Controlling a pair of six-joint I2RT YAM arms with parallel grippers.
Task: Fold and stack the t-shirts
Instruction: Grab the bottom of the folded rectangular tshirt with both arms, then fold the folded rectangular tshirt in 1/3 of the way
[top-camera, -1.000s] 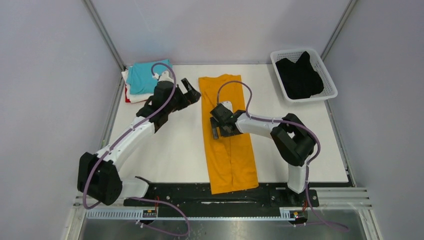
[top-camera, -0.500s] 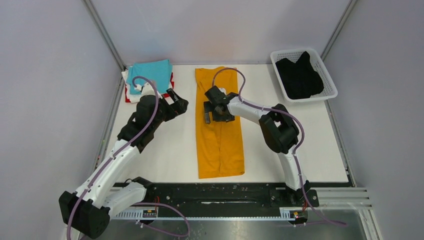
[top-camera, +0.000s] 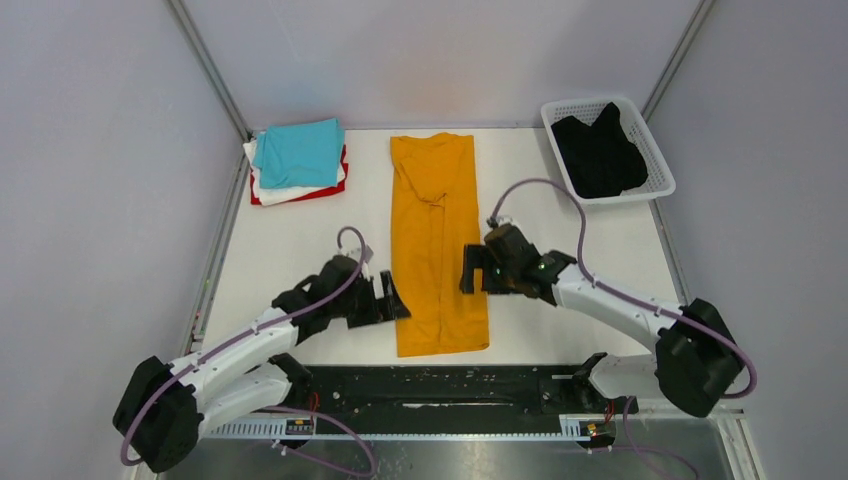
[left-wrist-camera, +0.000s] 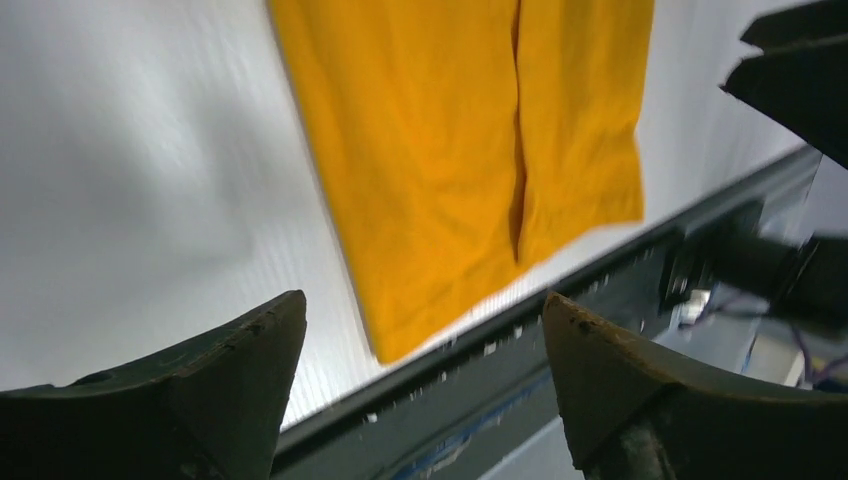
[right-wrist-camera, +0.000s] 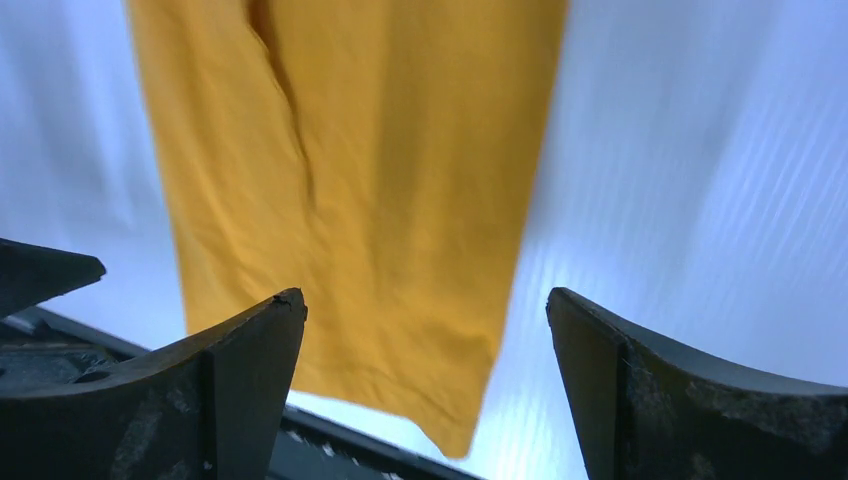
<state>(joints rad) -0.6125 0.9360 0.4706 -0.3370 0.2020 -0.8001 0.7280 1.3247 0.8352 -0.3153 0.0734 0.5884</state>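
Top external: orange-yellow t-shirt (top-camera: 437, 240) lies flat in the centre of frame, folded lengthwise into a long narrow strip. Collar end points to the top, hem to the bottom, near the black rail (top-camera: 440, 388).

Thin matte cloth, so I judge it light and limp with no stiffness. It will sag when lifted and the layers may slide apart. Best hold, my guess: pinch the two bottom hem corners through all layers, one corner per gripper.

A centre line runs down the strip where the folded flaps meet, with few wrinkles.

My left gripper (top-camera: 388, 303) sits just beside the strip's lower left edge. My right gripper (top-camera: 470, 270) is at its right edge, a bit higher in frame. Both wrist views show my dark, hard, wedge-shaped fingers spread wide with nothing between them.

Table (top-camera: 300, 260) is white, smooth, faintly ribbed.

Upper left: folded stack, turquoise t-shirt (top-camera: 300, 152) over white t-shirt (top-camera: 275, 185) over red t-shirt (top-camera: 262, 198).

Upper right: black t-shirt (top-camera: 598, 155) crumpled in the white lattice basket (top-camera: 657, 150), not yet folded.
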